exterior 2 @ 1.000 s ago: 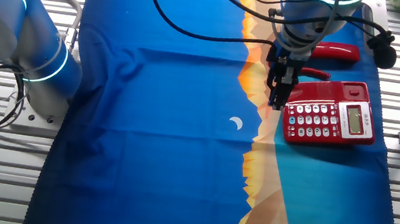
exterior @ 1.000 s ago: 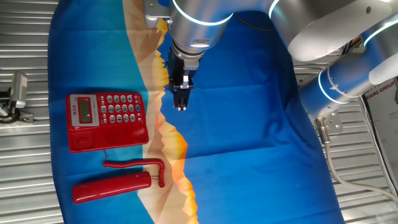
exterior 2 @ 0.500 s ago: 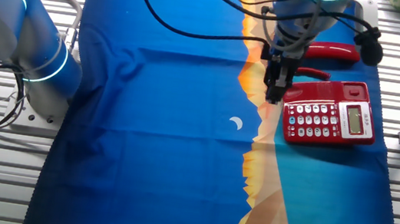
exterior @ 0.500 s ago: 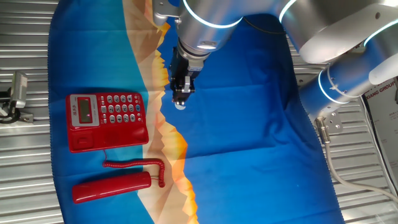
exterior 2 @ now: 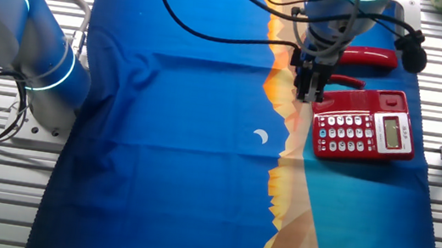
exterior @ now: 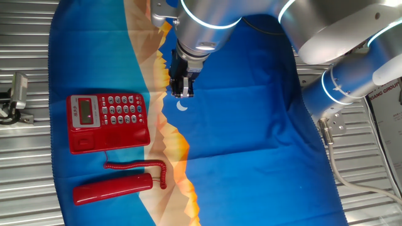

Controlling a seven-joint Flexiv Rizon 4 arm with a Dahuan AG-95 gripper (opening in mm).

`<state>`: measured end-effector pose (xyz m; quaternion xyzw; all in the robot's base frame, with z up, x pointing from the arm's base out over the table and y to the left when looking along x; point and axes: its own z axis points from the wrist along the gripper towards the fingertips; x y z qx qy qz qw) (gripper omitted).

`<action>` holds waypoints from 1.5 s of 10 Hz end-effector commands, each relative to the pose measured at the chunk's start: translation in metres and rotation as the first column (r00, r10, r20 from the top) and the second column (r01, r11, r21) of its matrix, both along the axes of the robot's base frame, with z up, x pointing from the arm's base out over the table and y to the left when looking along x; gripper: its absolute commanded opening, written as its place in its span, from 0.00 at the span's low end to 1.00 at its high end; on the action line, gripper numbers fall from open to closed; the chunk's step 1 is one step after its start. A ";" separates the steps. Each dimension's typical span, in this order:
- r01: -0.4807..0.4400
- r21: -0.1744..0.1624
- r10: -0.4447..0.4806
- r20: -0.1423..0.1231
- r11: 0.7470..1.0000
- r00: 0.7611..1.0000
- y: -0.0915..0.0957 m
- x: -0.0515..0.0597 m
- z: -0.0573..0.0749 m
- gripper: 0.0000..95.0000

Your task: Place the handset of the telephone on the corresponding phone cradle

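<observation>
Square red plastic telephone sitting flat, long plain cradle strip lying bare. Long glossy red handset lying just beside it, coiled cord running between.

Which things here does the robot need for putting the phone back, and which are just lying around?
Needed: the handset lying on the cloth, off the phone; the telephone; its phone cradle, with nothing on it; the gripper.

Just lying around: the blue and orange cloth; the small metal part beside it.

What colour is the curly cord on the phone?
Red, matching the long glossy red handset; the red coiled cord shows best in one fixed view.
</observation>
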<state>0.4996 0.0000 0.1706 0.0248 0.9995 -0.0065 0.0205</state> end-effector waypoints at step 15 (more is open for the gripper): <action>-0.008 -0.003 0.008 0.068 1.000 0.998 0.000 0.000 0.000 0.00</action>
